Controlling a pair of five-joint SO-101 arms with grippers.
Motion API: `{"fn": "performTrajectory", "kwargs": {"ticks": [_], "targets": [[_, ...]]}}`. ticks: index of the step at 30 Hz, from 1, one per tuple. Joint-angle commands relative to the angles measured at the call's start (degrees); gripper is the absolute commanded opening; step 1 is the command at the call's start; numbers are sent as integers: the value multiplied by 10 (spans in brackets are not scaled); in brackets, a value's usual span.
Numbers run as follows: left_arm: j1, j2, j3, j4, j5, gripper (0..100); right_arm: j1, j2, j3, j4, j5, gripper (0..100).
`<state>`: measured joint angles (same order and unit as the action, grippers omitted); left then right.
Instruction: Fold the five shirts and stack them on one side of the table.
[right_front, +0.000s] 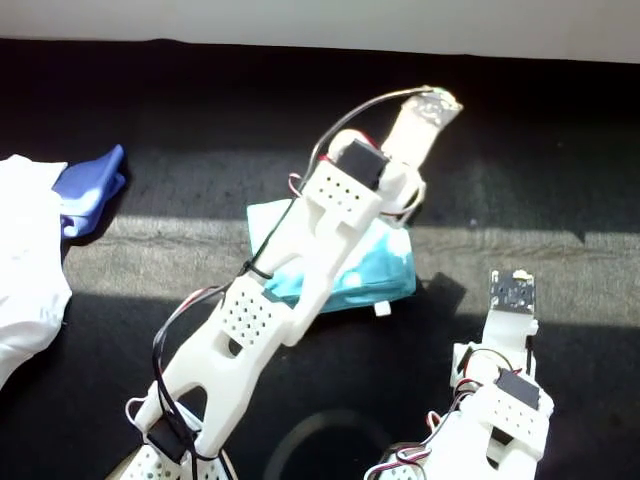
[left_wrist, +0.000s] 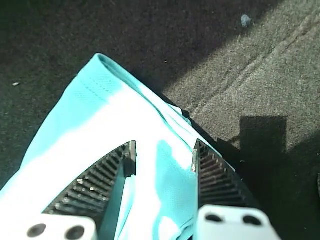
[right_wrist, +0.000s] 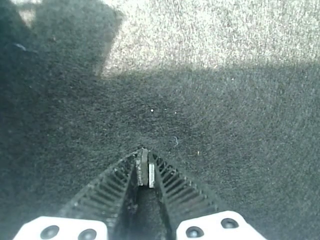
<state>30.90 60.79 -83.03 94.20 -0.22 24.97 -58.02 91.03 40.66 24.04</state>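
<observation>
A folded teal shirt (right_front: 383, 268) lies mid-table, partly under my left arm (right_front: 300, 270), which stretches diagonally across it. In the left wrist view my left gripper (left_wrist: 163, 150) is open and right down on the teal shirt (left_wrist: 100, 125), with a ridge of cloth lying between the fingers. My right arm (right_front: 505, 390) stands at the front right, apart from the shirt. Its gripper (right_wrist: 145, 162) is shut with nothing in it, over bare dark table felt. A white shirt (right_front: 25, 260) lies crumpled at the left edge, with a blue shirt (right_front: 90, 188) beside it.
The table (right_front: 520, 200) is covered in dark felt crossed by a band of sunlight. A pale wall edge (right_front: 400, 25) runs along the back. Open felt lies to the right of the teal shirt and at the back.
</observation>
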Motion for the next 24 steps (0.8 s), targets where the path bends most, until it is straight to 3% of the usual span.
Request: {"fn": "performTrajectory", "kwargs": {"ticks": [1, 5, 13, 21, 24], "targets": [[-17, -11, -22, 46, 3, 169, 6, 0, 15, -9, 2, 6], [-36, -12, 9, 75, 2, 0, 6, 0, 15, -9, 2, 6], [-93, -42, 45, 79, 4, 9, 6, 0, 15, -9, 2, 6], [-89, -284, 473, 69, 3, 10, 6, 0, 15, -9, 2, 6], [-88, -363, 618, 16, 3, 10, 6, 0, 15, -10, 2, 6]]}}
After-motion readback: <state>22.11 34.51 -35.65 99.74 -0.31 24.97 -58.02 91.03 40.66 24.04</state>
